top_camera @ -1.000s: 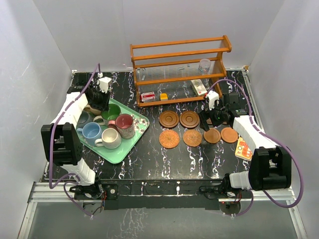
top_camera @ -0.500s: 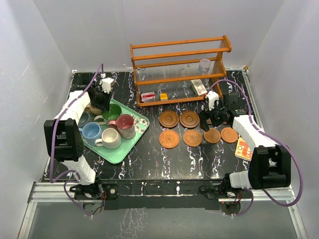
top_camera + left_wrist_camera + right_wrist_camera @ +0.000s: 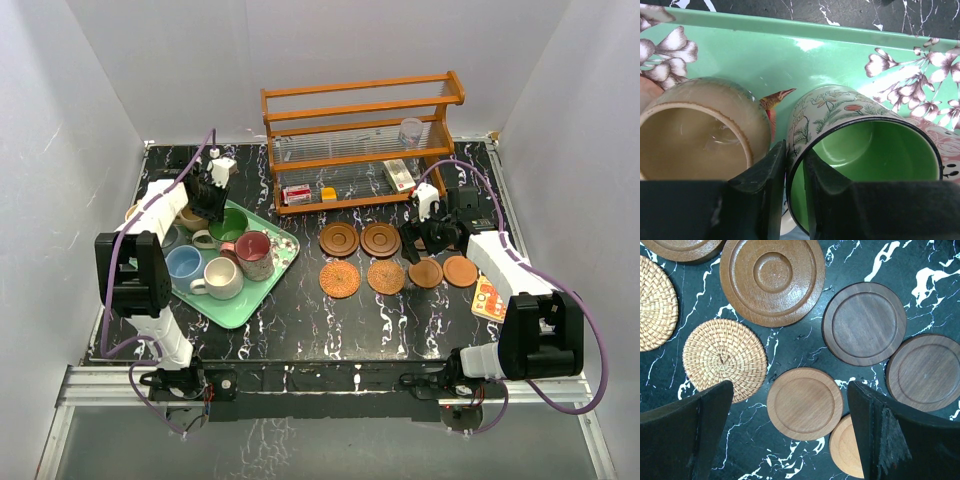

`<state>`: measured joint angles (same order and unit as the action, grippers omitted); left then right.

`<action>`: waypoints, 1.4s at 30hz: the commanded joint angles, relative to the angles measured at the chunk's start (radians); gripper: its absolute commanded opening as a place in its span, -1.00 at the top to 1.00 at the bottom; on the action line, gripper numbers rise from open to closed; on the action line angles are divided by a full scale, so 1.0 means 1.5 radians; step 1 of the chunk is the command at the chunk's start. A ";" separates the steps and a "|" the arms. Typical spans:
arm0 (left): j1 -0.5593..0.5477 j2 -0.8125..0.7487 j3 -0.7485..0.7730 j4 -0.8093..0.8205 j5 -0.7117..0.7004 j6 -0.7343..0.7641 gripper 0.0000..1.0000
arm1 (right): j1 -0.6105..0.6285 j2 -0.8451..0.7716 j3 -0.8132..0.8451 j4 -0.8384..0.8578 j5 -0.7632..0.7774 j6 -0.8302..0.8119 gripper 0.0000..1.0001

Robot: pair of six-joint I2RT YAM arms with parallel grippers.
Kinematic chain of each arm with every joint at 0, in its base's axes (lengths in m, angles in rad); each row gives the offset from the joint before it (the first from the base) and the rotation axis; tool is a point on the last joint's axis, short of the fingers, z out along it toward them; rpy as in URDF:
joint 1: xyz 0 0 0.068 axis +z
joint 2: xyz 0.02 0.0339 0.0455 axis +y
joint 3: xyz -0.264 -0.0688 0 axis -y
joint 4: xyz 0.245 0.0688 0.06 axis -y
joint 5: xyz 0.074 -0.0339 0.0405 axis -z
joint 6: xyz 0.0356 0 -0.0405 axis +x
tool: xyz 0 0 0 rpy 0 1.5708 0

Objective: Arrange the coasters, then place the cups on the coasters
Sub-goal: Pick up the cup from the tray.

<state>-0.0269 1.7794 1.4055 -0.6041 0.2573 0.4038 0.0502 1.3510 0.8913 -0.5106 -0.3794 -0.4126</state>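
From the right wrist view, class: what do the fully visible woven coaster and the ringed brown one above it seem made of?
Woven coaster: probably rattan or straw, matte; pale strands braided in a spiral. Ringed coaster: likely turned wood, brown stain, slight sheen; concentric grooves and faint grain.

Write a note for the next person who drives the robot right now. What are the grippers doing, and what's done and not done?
Left gripper: shut on the rim of the green cup, one finger inside and one outside. The cup stands on the green tray beside a tan cup.
Right gripper: open, holding nothing, above a smooth light coaster.
Coasters: eight lie flat on the table, right of the tray.
Cups: all those in view sit on the tray; none is on a coaster.
Left to do: tidy the coasters if needed, then carry each cup to a coaster, probably the green one first.
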 commanded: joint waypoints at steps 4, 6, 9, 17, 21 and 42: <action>-0.009 0.009 0.021 -0.043 0.021 -0.014 0.77 | -0.004 0.003 0.002 0.033 0.008 -0.001 -0.94; -0.010 0.006 0.026 -0.044 0.024 -0.018 0.81 | -0.004 0.004 0.002 0.033 0.008 -0.001 -0.94; -0.010 0.000 0.038 -0.050 0.027 -0.023 0.88 | -0.004 0.005 0.001 0.033 0.009 -0.002 -0.94; -0.010 -0.001 0.105 -0.085 0.030 -0.021 1.00 | -0.003 0.005 0.002 0.034 0.011 -0.001 -0.94; -0.010 -0.006 0.159 -0.109 0.023 -0.018 1.00 | -0.004 0.002 0.002 0.034 0.012 0.000 -0.94; -0.097 -0.075 0.332 -0.103 0.003 -0.119 1.00 | -0.052 -0.015 0.002 0.048 0.014 0.027 -0.95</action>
<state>-0.1108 1.7824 1.8126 -0.8112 0.2317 0.2989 0.0067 1.3632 0.8867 -0.5030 -0.3641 -0.3901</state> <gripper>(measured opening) 0.097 0.971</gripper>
